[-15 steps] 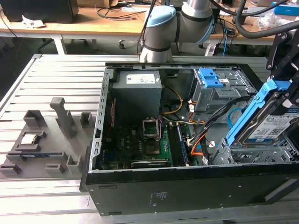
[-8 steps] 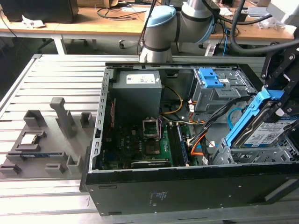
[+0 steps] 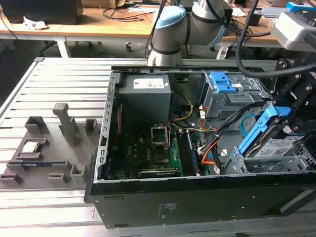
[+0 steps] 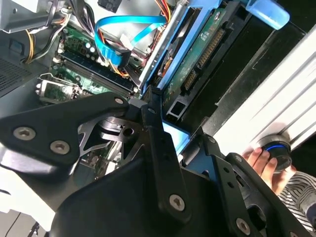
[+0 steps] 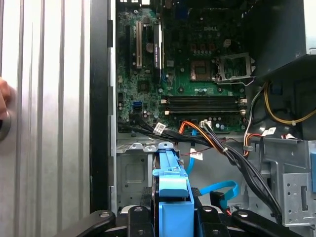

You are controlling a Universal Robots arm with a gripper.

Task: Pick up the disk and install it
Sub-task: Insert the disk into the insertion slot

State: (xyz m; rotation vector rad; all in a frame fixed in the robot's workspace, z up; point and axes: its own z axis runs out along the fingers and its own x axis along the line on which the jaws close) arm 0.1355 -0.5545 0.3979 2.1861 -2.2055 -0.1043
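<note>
1. We see the disk (image 3: 265, 129) at the exterior view's three o'clock: silver, blue-framed, tilted steeply on edge.
2. Its blue frame (image 5: 172, 187) shows upright in the first wrist view, slanted in the second.

The matt black metal gripper (image 5: 173, 217), its linkage plates (image 4: 74, 133) studded with bright screws, clamps the disk (image 5: 172, 190) by a smooth, faintly glossy blue plastic frame. The open black tower case (image 3: 197, 202) looks like painted sheet metal, dull grey inside, holding a glossy green circuit board (image 5: 197, 74). It rests on a ribbed, satin aluminium table (image 3: 59, 79) beside matt grey plastic fixtures (image 3: 66, 123).
</note>
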